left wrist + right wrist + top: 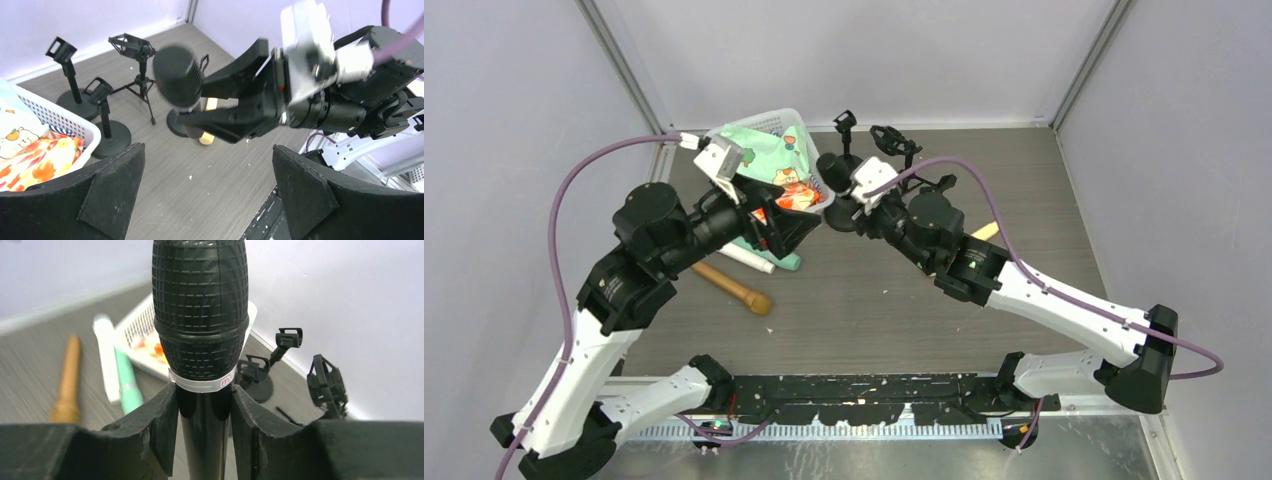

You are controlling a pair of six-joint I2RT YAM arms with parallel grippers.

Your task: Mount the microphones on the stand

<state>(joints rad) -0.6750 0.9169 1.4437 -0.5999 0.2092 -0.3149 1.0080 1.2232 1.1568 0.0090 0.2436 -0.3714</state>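
Note:
My right gripper [204, 407] is shut on the shaft of the black microphone [200, 310], just under its white ring, and holds it above the table. The same black microphone [177, 75] shows in the left wrist view, clamped in the right gripper [202, 107]. My left gripper [210, 195] is open and empty, a short way from that microphone [834, 168]. The brown microphone [734, 287], white microphone [749, 260] and mint green microphone [127, 382] lie on the table at the left. The cream microphone [986, 231] lies behind the right arm. Several black stands [102, 115] wait at the back.
A white basket [774, 125] holding colourful packets stands at the back left, close to the left gripper. A tripod stand with a shock mount [135, 50] and two round-based clip stands [67, 75] are grouped by the back wall. Grey walls enclose the table.

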